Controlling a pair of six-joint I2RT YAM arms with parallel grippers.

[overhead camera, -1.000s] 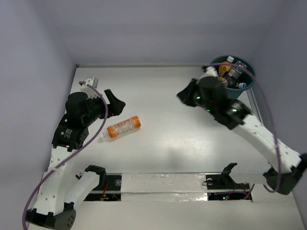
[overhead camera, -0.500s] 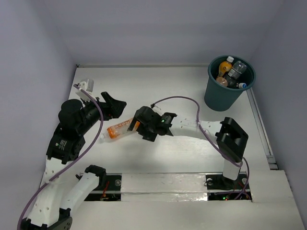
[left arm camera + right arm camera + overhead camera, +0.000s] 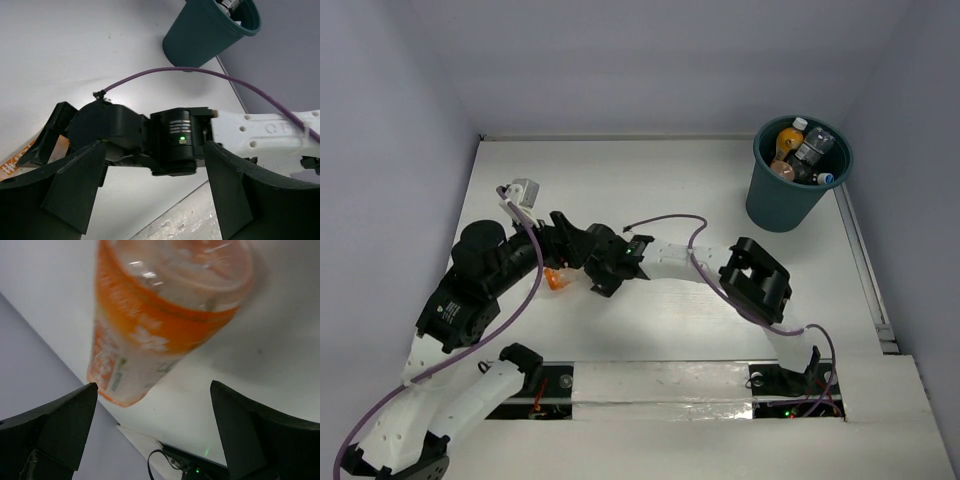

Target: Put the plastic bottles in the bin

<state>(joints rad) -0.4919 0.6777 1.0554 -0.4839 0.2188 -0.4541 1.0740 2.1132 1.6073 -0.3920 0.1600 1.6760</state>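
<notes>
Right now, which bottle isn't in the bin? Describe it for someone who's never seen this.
On the table, look left of centre, by the left gripper and right gripper. The orange bottle lies there on its side. It is the only bottle outside the teal bin; the rest sit inside.

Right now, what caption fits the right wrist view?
Right gripper, open, frames an orange-labelled bottle on the white table.

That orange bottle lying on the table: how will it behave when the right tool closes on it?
Lying on its round side, the orange bottle may roll away. It looks see-through above the label, so it is probably near empty and light, and its plastic wall may dent.
</notes>
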